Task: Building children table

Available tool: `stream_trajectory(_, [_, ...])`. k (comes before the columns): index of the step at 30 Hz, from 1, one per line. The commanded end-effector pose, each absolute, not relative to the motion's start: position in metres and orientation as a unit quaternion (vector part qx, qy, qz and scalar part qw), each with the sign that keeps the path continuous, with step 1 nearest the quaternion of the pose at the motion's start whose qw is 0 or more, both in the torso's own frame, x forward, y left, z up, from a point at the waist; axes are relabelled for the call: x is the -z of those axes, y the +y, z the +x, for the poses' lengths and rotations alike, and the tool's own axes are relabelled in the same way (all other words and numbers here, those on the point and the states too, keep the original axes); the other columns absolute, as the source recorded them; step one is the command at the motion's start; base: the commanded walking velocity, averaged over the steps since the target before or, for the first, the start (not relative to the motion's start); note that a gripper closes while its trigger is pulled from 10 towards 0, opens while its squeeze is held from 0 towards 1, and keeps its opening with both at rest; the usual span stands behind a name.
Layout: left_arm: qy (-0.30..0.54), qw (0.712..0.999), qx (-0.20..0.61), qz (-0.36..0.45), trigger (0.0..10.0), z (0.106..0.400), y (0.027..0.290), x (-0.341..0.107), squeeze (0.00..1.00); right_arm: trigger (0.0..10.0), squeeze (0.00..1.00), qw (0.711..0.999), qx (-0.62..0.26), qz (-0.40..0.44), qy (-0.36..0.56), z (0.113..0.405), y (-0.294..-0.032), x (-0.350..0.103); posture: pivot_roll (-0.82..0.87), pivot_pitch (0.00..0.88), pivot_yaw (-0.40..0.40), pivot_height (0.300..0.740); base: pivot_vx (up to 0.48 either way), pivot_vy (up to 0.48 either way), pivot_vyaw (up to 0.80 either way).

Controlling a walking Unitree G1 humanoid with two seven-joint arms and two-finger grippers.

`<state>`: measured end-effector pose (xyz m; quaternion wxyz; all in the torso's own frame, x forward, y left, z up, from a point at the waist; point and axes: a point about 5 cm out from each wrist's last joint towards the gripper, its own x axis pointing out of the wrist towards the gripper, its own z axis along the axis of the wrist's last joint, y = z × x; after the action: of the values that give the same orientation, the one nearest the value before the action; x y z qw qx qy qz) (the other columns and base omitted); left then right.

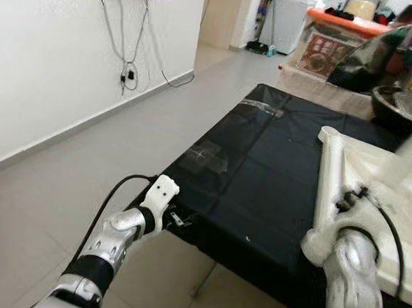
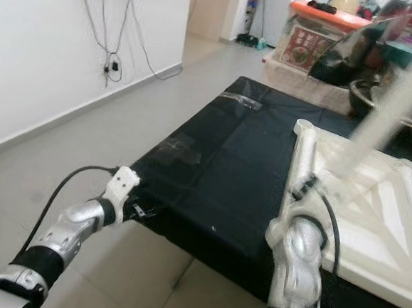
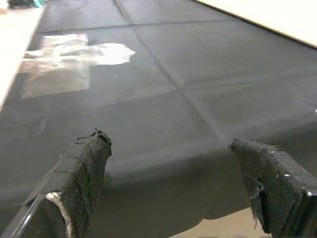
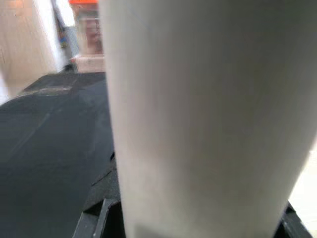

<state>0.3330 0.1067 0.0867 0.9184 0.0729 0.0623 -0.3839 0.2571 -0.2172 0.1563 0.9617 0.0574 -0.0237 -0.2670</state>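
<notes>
An upside-down white children's table top [image 2: 373, 210] with raised ribs lies on the right side of a black-covered table [image 1: 262, 165]. My right gripper [image 2: 329, 181] sits at its near left corner, shut on a white table leg [image 2: 392, 104] that slants up and away to the right, blurred. That leg [image 4: 208, 114] is a broad white cylinder between the black fingers in the right wrist view. My left gripper [image 1: 179, 220] is at the near left edge of the black table, open [image 3: 171, 144], with nothing between its fingers [image 3: 81, 163].
Clear tape patches [image 3: 64, 64] are stuck on the black cover. A white wall with hanging cables [image 1: 127, 62] runs along the left over tiled floor. Boxes, an orange-lidded bin [image 1: 345, 22] and a dark bowl [image 1: 395, 105] crowd the far side.
</notes>
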Motion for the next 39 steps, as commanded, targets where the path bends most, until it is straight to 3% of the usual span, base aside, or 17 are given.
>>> stream_trajectory(1, [0.064,0.912,0.398,0.078,10.0,0.331,0.1,-0.085,0.0,10.0,0.0,0.975,0.211,0.058,-0.047,0.26,-0.198,-0.17,0.13,0.0,-0.112,0.74,0.0,0.0,0.0])
stream_trajectory(2, [0.065,0.911,0.4,0.079,10.0,0.331,0.101,-0.085,0.0,10.0,0.0,0.978,0.188,0.056,-0.069,0.262,-0.193,-0.177,0.13,0.0,-0.112,0.74,0.0,0.0,0.0])
stream_trajectory(3, [0.066,0.91,0.402,0.082,10.0,0.332,0.1,-0.085,0.0,10.0,1.0,0.981,0.169,0.053,-0.077,0.265,-0.194,-0.18,0.13,0.0,-0.109,0.74,0.0,0.0,0.0])
stream_trajectory(6, [0.064,0.909,0.403,0.084,10.0,0.334,0.099,-0.088,0.0,10.0,1.0,0.987,0.13,0.034,-0.085,0.274,-0.195,-0.186,0.13,0.0,-0.109,0.74,0.0,0.0,0.0])
stream_trajectory(7, [0.06,0.91,0.402,0.082,10.0,0.336,0.098,-0.09,0.0,10.0,0.17,0.991,0.063,0.069,-0.092,0.282,-0.19,-0.194,0.13,0.0,-0.117,0.74,0.0,0.0,0.0])
stream_trajectory(8, [0.06,0.91,0.402,0.082,10.0,0.336,0.098,-0.09,0.0,10.0,0.17,0.991,0.063,0.069,-0.092,0.282,-0.19,-0.194,0.13,0.0,-0.117,0.74,0.0,0.0,0.0])
stream_trajectory(9, [0.059,0.91,0.402,0.08,10.0,0.335,0.098,-0.09,0.0,10.0,0.0,0.992,-0.007,0.083,-0.092,0.283,-0.184,-0.197,0.13,0.0,-0.118,0.74,0.0,0.0,0.0])
stream_trajectory(14, [0.061,0.909,0.406,0.077,10.0,0.33,0.096,-0.085,0.0,10.0,0.0,0.968,-0.249,-0.011,-0.036,0.27,-0.18,-0.177,0.14,0.0,-0.121,0.74,0.0,0.0,0.0])
stream_trajectory(20, [0.063,0.908,0.406,0.077,10.0,0.329,0.096,-0.084,0.0,10.0,0.0,0.957,-0.287,-0.031,0.02,0.273,-0.194,-0.157,0.14,0.0,-0.127,0.74,0.0,0.0,0.0])
stream_trajectory(21, [0.062,0.91,0.401,0.078,10.0,0.331,0.098,-0.086,0.0,0.0,0.0,0.975,-0.213,-0.036,0.046,0.298,-0.213,-0.143,0.14,0.0,-0.129,0.74,0.0,0.0,0.0])
stream_trajectory(25, [0.062,0.912,0.398,0.078,10.0,0.332,0.1,-0.086,0.0,0.0,0.0,0.99,-0.128,-0.038,0.047,0.31,-0.226,-0.14,0.16,0.0,-0.141,0.74,0.0,0.0,0.0])
stream_trajectory(26, [0.062,0.913,0.396,0.078,10.0,0.33,0.102,-0.085,0.0,0.0,0.0,0.988,0.144,0.039,0.04,0.316,-0.265,-0.139,0.15,0.0,-0.138,0.74,0.0,0.0,0.0])
stream_trajectory(28, [0.062,0.913,0.396,0.078,10.0,0.33,0.102,-0.085,0.0,0.0,0.0,0.988,0.144,0.039,0.04,0.316,-0.265,-0.139,0.15,0.0,-0.138,0.74,0.0,0.0,0.0])
stream_trajectory(30, [0.065,0.912,0.397,0.077,10.0,0.327,0.103,-0.082,0.0,0.0,0.0,0.93,0.346,0.108,0.061,0.288,-0.289,-0.124,0.15,0.0,-0.135,0.74,0.0,0.0,0.0])
stream_trajectory(37, [0.069,0.912,0.397,0.077,10.0,0.326,0.105,-0.081,0.0,0.0,0.0,0.894,0.415,0.139,0.098,0.237,-0.263,-0.107,0.13,0.0,-0.112,0.74,0.0,0.0,0.0])
stream_trajectory(38, [0.071,0.91,0.4,0.078,10.0,0.327,0.104,-0.081,0.0,5.6,0.0,0.912,0.37,0.139,0.106,0.233,-0.242,-0.109,0.11,0.0,-0.105,0.74,0.0,0.0,0.0])
stream_trajectory(39, [0.072,0.909,0.402,0.079,10.0,0.327,0.104,-0.081,0.0,5.6,0.0,0.925,0.336,0.139,0.11,0.232,-0.228,-0.112,0.11,0.0,-0.101,0.74,0.0,0.0,0.0])
